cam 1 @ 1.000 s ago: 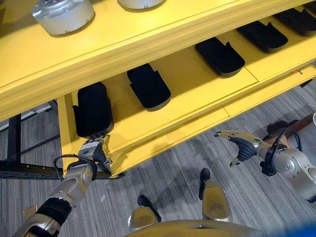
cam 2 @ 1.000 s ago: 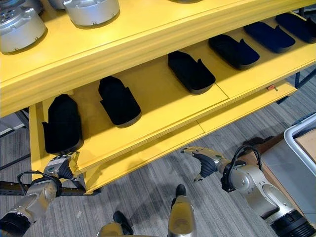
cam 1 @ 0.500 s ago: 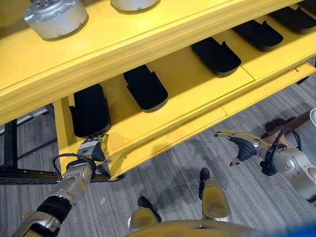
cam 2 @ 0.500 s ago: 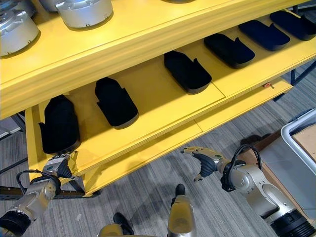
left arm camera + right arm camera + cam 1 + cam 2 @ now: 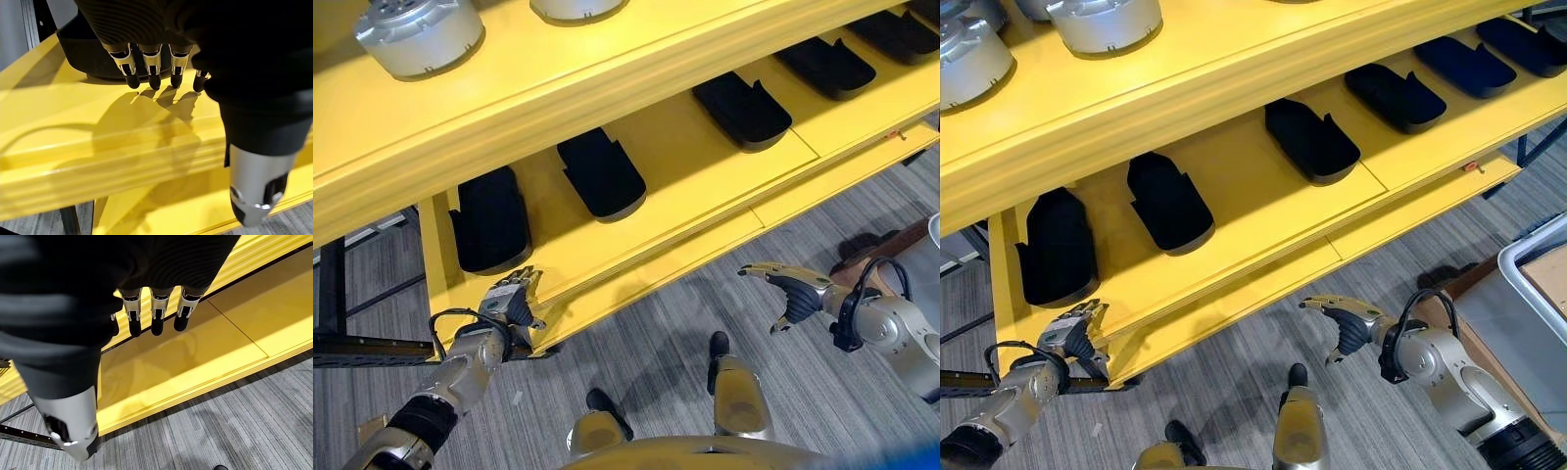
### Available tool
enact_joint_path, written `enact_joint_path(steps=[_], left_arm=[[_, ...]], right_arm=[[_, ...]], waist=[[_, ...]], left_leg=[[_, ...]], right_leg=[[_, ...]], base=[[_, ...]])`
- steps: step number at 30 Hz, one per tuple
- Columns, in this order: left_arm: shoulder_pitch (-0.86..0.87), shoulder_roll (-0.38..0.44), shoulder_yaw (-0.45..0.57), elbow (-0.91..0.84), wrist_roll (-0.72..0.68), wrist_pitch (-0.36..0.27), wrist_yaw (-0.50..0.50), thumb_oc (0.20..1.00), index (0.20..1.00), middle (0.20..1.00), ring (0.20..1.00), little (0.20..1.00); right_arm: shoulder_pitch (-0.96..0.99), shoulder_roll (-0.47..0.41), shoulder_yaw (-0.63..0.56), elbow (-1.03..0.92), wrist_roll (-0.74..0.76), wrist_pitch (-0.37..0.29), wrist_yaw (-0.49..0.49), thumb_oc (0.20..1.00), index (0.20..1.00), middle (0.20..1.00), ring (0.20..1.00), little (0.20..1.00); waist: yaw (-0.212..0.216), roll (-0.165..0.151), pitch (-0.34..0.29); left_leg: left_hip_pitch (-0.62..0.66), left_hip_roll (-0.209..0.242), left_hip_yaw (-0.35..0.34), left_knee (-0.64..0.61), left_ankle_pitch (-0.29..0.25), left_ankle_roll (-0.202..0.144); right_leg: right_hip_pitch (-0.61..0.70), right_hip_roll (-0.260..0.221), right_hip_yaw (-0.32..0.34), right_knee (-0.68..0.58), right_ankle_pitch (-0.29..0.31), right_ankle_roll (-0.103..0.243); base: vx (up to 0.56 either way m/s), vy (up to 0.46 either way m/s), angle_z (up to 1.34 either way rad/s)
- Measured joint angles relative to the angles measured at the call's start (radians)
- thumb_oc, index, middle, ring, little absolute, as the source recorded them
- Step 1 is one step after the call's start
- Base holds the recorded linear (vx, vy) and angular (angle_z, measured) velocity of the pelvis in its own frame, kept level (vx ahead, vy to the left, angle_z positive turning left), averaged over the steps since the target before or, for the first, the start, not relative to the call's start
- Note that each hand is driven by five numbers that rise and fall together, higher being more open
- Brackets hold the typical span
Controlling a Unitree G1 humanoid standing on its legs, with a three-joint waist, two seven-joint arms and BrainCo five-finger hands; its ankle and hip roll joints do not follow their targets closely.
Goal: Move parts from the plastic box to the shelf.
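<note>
Yellow shelf (image 5: 636,211) with at least three levels stands in front of the robot, and it already carries many parts. On the middle level lies a row of black moulded parts: one at the far left (image 5: 489,217), a second beside it (image 5: 600,173), a third further right (image 5: 741,109), and more toward the right end (image 5: 829,65). On the upper level stand round silver-grey parts (image 5: 416,34). The left robot hand (image 5: 512,299) is at the near front edge of the middle level, just before the leftmost black part; in the left wrist view its fingers (image 5: 153,68) hang straight and relaxed, their tips apart from the part, and they hold nothing. The right robot hand (image 5: 785,286) hovers over the grey floor (image 5: 656,333), well apart from the shelf, with loosely bent fingers and also nothing in it. At the right edge of the right eye view a corner of a pale plastic box (image 5: 1528,266) shows, near the right arm; its inside cannot be seen, so I cannot tell how many parts remain there. My judgement is that one part is just set down on the left and the task is well along. What is left, as far as I can judge, is to go to the box for any further part.
</note>
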Motion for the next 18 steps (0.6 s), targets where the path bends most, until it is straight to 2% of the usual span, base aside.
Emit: enact_joint_path(steps=[4,8,10,12,14,15,18], left_arm=[[0.05,-0.031,0.061,-0.044,-0.164,-0.058,-0.006,1.0,1.0,1.0,1.0,1.0],[0.112,-0.118,0.178,-0.059,-0.478,-0.199,-0.089,1.0,1.0,1.0,1.0,1.0],[0.134,-0.144,0.21,-0.064,-0.592,-0.243,-0.147,1.0,1.0,1.0,1.0,1.0],[0.167,-0.185,0.239,-0.08,-0.727,-0.294,-0.236,1.0,1.0,1.0,1.0,1.0],[0.215,-0.215,0.223,-0.096,-0.824,-0.311,-0.335,1.0,1.0,1.0,1.0,1.0],[0.262,-0.248,0.215,-0.111,-0.874,-0.322,-0.379,1.0,1.0,1.0,1.0,1.0],[0.336,-0.294,0.194,-0.13,-0.961,-0.356,-0.438,1.0,1.0,1.0,1.0,1.0]], right_arm=[[0.042,0.007,-0.005,-0.001,0.0,-0.001,-0.04,1.0,1.0,1.0,1.0,1.0],[0.094,0.037,-0.018,-0.001,0.015,-0.014,-0.105,1.0,1.0,1.0,1.0,1.0],[0.109,0.067,-0.033,0.005,0.057,-0.018,-0.131,1.0,1.0,1.0,1.0,1.0],[0.118,0.123,-0.047,0.039,0.194,-0.029,-0.175,1.0,1.0,1.0,1.0,1.0],[0.125,0.178,-0.052,0.072,0.328,-0.03,-0.203,1.0,1.0,1.0,1.0,1.0],[0.125,0.239,-0.054,0.12,0.422,-0.033,-0.209,1.0,1.0,1.0,1.0,1.0],[0.151,0.337,-0.05,0.191,0.62,-0.025,-0.193,1.0,1.0,1.0,1.0,1.0]], waist=[[0.024,0.002,0.004],[0.04,0.008,0.011],[0.054,0.008,0.011],[0.067,0.008,0.01],[0.088,0.003,0.002],[0.095,-0.006,-0.011],[0.113,-0.026,-0.036]], left_leg=[[0.0,0.005,-0.001,-0.001,0.001,-0.002],[0.007,0.01,-0.03,-0.003,0.001,-0.001],[0.006,0.011,-0.039,-0.006,0.0,-0.001],[0.016,0.011,-0.054,-0.012,0.0,-0.001],[0.033,0.009,-0.057,-0.023,0.0,0.0],[0.04,0.008,-0.056,-0.036,0.002,0.001],[0.041,0.009,-0.071,-0.04,0.007,0.002]], right_leg=[[0.004,0.006,-0.003,-0.005,-0.001,-0.001],[0.047,0.005,-0.033,-0.025,-0.002,0.001],[0.057,0.005,-0.045,-0.034,-0.003,0.002],[0.083,0.003,-0.062,-0.047,-0.002,0.003],[0.106,0.002,-0.072,-0.056,-0.004,0.005],[0.113,0.005,-0.078,-0.066,-0.003,0.005],[0.135,0.004,-0.101,-0.084,-0.001,0.008]], base=[[-0.06,-0.041,0.02],[-0.02,-0.026,0.18],[0.0,-0.014,0.17],[-0.01,-0.003,0.18],[-0.01,0.003,0.1],[-0.01,0.008,0.09],[-0.03,0.019,0.14]])
